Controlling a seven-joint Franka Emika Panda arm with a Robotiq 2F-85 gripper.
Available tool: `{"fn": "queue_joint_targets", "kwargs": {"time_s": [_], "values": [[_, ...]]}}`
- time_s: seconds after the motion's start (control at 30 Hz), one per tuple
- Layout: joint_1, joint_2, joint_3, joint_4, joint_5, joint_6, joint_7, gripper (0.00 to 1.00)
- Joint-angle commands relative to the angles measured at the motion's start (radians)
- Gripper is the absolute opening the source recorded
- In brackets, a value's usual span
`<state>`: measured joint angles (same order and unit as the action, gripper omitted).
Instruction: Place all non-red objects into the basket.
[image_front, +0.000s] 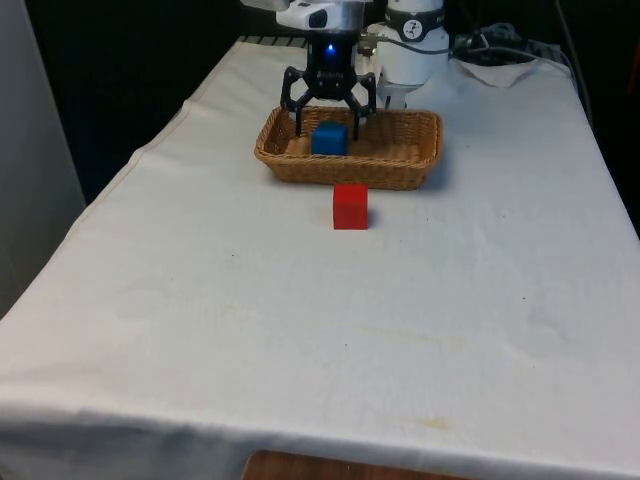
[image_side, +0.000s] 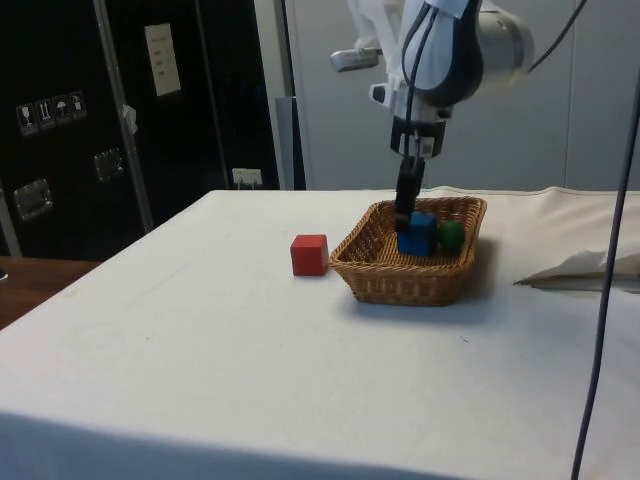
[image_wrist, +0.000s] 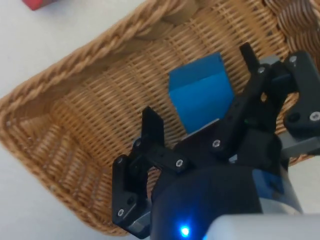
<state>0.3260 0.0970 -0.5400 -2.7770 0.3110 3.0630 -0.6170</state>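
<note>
On the desk (image_front: 200, 330), out in front of the gripper and just outside the basket's near wall, sits the red cube (image_front: 350, 207); it stands apart from the wicker and is the one thing that should stay out. Straight below the gripper (image_front: 327, 128) is the blue cube (image_front: 329, 139), resting on the basket's woven floor. The gripper is released: in the wrist view its two fingers (image_wrist: 152, 131) stand wide on either side of the blue cube with clear wicker showing between each finger and the block, so nothing is being held. The basket (image_front: 400, 172) surrounds both, its rim level with the fingertips. Just beyond the blue cube, in the side view, a small green ball (image_side: 451, 234) lies against it inside the basket.

By my reading, the step in hand is the release of the blue cube into the basket. With both non-red things inside, the task looks all but complete. The next move calls for a straight lift clear of the rim, without nudging the blue cube or catching the wicker.
</note>
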Motion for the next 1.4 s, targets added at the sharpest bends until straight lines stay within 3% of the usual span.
{"fn": "queue_joint_targets", "kwargs": {"time_s": [0.0, 0.03, 0.23, 0.33, 0.4, 0.63, 0.87, 1.17, 1.37], "values": [[0.002, -0.028, 0.002, -0.007, 0.002, -0.01, 0.002, 1.0], [0.0, -0.009, 0.001, 0.0, 0.0, -0.002, 0.0, 1.0], [0.005, -0.073, 0.018, -0.016, -0.007, -0.013, 0.027, 1.0], [0.002, -0.119, 0.038, -0.026, -0.001, -0.024, 0.027, 1.0], [0.004, -0.103, 0.052, -0.02, -0.011, -0.014, 0.056, 1.0], [0.004, -0.148, 0.105, -0.006, -0.001, -0.027, 0.087, 1.0], [0.0, -0.134, 0.146, 0.056, -0.014, -0.062, 0.135, 1.0], [0.004, -0.151, 0.162, 0.116, -0.001, -0.117, 0.132, 1.0], [0.001, -0.13, 0.167, 0.2, -0.013, -0.183, 0.149, 1.0]]}}
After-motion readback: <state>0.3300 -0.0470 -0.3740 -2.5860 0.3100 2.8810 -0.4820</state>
